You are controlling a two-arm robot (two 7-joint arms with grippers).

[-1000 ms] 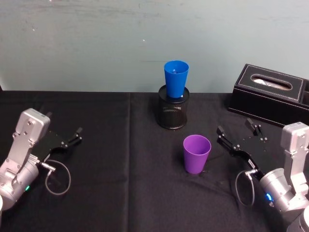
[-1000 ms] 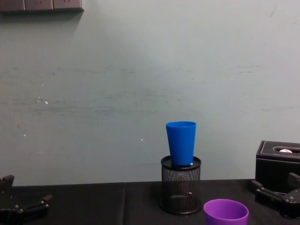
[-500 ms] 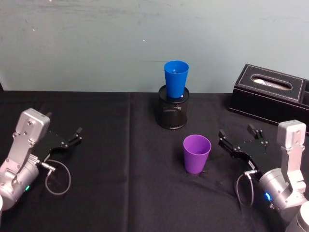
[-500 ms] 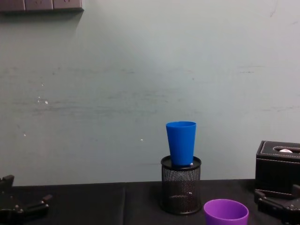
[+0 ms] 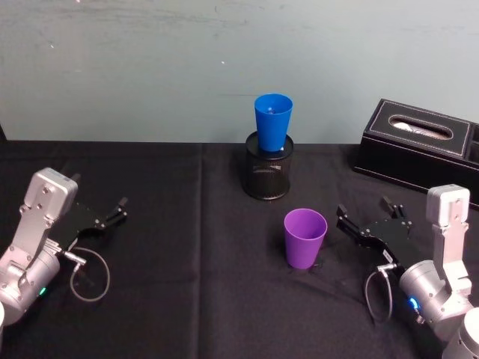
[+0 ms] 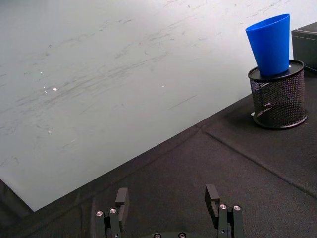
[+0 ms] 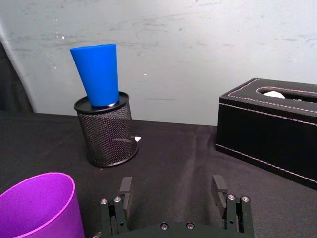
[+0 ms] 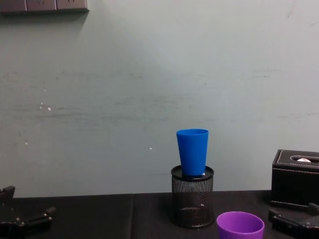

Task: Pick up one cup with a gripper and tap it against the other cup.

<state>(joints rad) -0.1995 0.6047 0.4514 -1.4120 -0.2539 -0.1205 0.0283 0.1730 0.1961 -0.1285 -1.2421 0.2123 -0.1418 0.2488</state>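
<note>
The purple cup (image 5: pixel 304 237) stands upright on the black cloth, its rim also low in the chest view (image 8: pixel 240 225) and in the right wrist view (image 7: pixel 39 206). The blue cup (image 5: pixel 272 123) sits upright on the closed top of an upturned black wire-mesh pen holder (image 5: pixel 268 175), farther back; I see the blue cup in the chest view (image 8: pixel 192 151), the right wrist view (image 7: pixel 97 74) and the left wrist view (image 6: pixel 271 44). My right gripper (image 5: pixel 368 214) is open just right of the purple cup, apart from it, with nothing between its fingers. My left gripper (image 5: pixel 120 207) rests open at the left.
A black tissue box (image 5: pixel 423 146) stands at the back right, behind the right arm. Black cloth (image 5: pixel 187 247) covers the table, with a pale wall behind. Cables loop beside both wrists.
The right gripper has dropped lower and drawn slightly back and toward the purple cup's level. The cups and the left arm have not moved.
</note>
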